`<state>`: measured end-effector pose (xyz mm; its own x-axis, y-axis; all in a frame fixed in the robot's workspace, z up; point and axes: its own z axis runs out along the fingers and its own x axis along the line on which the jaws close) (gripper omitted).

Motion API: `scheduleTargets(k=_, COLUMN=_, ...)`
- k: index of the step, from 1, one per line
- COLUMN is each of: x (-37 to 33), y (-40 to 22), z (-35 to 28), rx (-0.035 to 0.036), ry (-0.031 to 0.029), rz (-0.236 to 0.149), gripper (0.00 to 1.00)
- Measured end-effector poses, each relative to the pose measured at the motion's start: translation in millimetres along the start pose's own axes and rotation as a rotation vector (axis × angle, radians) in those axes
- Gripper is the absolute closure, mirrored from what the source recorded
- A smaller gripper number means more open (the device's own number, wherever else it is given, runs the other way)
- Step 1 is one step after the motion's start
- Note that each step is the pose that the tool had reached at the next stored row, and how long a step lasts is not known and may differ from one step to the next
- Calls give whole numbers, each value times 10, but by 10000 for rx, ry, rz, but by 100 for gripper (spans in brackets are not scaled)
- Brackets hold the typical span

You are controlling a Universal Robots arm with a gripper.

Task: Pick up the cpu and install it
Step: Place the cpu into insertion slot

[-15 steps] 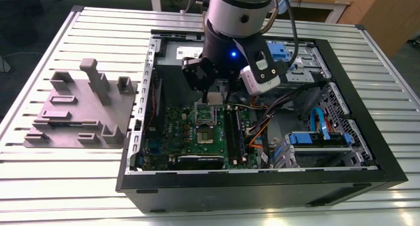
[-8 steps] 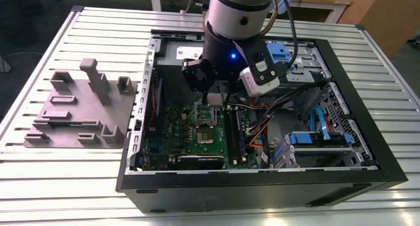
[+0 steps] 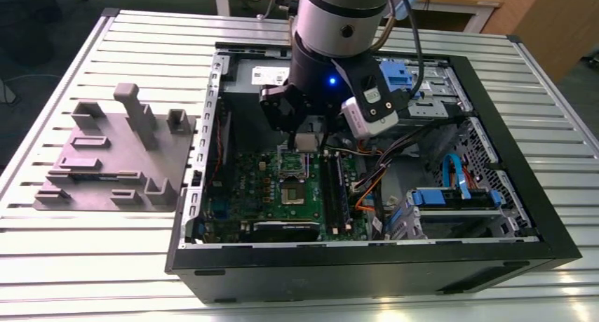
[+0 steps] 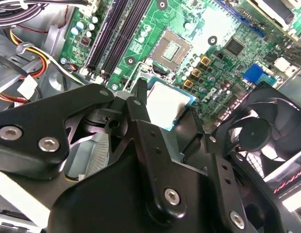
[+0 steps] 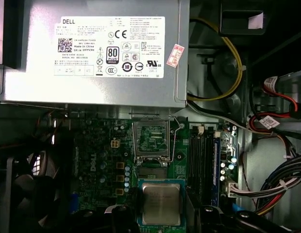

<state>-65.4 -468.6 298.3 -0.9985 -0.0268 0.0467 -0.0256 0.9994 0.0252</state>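
The cpu (image 5: 161, 204) is a small square chip with a silvery top and a pale rim. It hangs between my black fingers, with my gripper (image 5: 161, 216) shut on it. In the second wrist view the cpu (image 4: 165, 103) sits in my gripper (image 4: 168, 110) above the green motherboard. The silver-framed socket (image 5: 151, 140) stands open with a dark centre, a short way from the chip, and it also shows in the second wrist view (image 4: 171, 48). In the exterior view my gripper (image 3: 307, 139) hovers inside the open computer case, just above the socket (image 3: 294, 168).
A grey box with a white label (image 5: 97, 53) lies just beyond the socket. Memory slots (image 5: 206, 155), cables (image 5: 272, 121) and a black fan (image 4: 259, 131) crowd the motherboard. The case walls (image 3: 524, 161) enclose it. A grey moulded plate (image 3: 108, 161) lies on the slatted table at the exterior view's left.
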Motion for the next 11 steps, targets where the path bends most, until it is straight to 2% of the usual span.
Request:
scheduleTargets(k=3, x=-1, y=0, z=6, rx=-1, ry=1, rz=-1, gripper=53)
scheduleTargets(k=11, x=-9, y=-5, z=147, rx=-1, ry=9, rz=-3, gripper=53)
